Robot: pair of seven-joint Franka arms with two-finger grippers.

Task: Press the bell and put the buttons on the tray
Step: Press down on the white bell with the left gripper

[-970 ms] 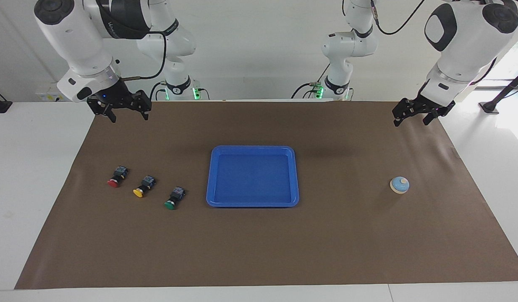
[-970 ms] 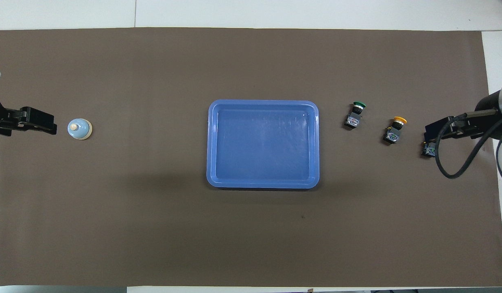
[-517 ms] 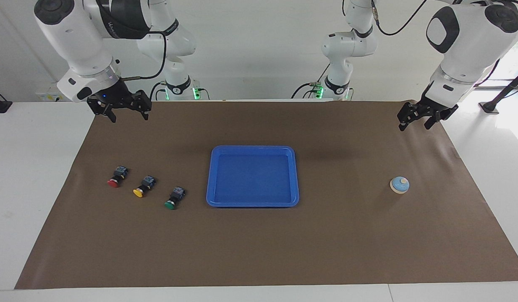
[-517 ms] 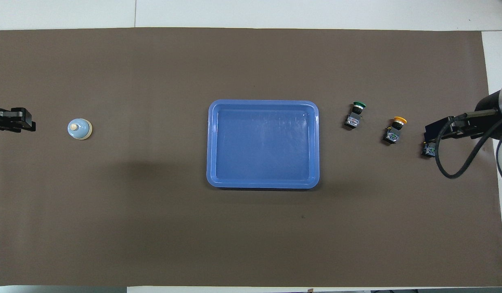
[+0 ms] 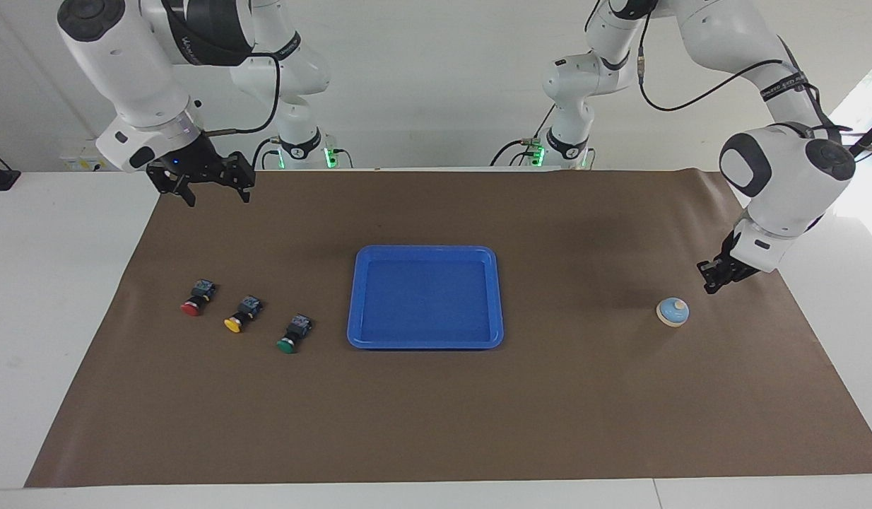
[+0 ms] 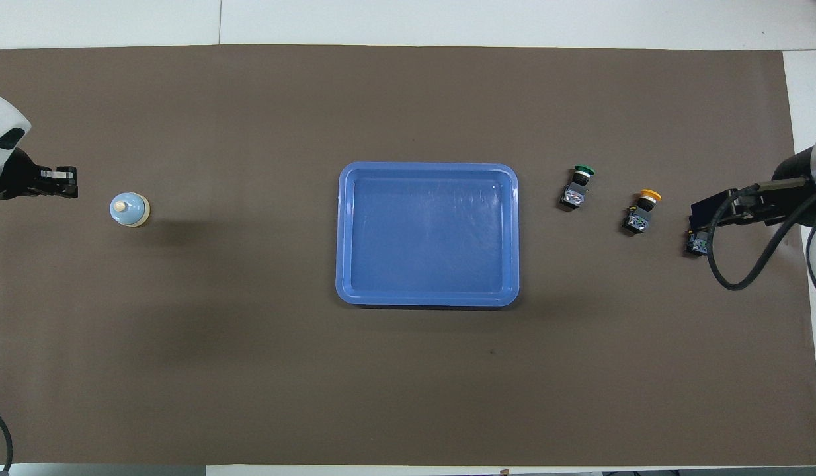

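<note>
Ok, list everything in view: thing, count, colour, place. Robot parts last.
mat: one, brown, covering most of the white table.
tray: one, blue, mid-mat, nothing in it.
bell: one, light blue with cream knob, on the mat toward the left arm's end.
green button: one, nearest the tray, toward the right arm's end.
yellow button: one, beside the green one.
red button: one, last in the row, nearest the right arm's end.
left gripper: one, black, shut, low beside the bell, not touching it.
right gripper: one, black, open, waiting raised over its end of the mat.
</note>
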